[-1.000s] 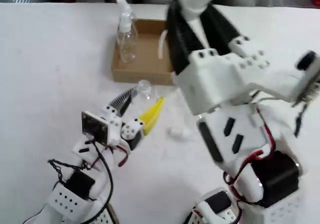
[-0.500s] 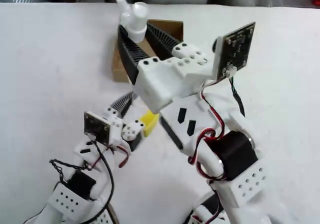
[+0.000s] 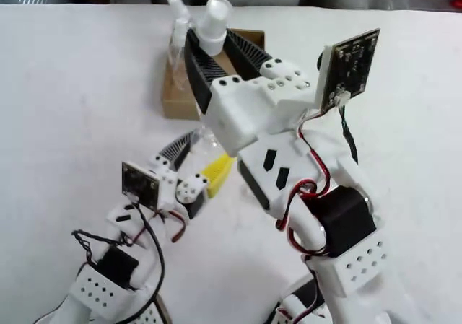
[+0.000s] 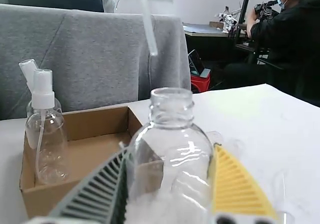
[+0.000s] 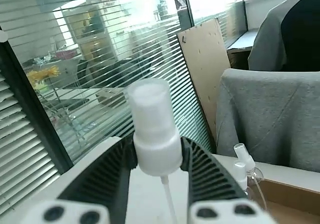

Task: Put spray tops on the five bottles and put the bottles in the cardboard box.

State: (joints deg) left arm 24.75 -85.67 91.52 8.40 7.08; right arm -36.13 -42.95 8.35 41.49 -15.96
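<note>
Roughly mid-task. Left gripper (image 3: 204, 151) is clamped on an open clear bottle (image 4: 172, 149), upright on the table (image 3: 72, 86) just in front of the cardboard box (image 4: 75, 115). Right gripper (image 5: 157, 151) pinches a white spray top (image 5: 152, 129) above it; the dip tube (image 4: 148, 19) hangs over the neck, not yet in. Two capped bottles (image 4: 46, 139) stand in the box. Likely left: seat this top, box this bottle, then the remaining ones, which I can't locate.
</note>
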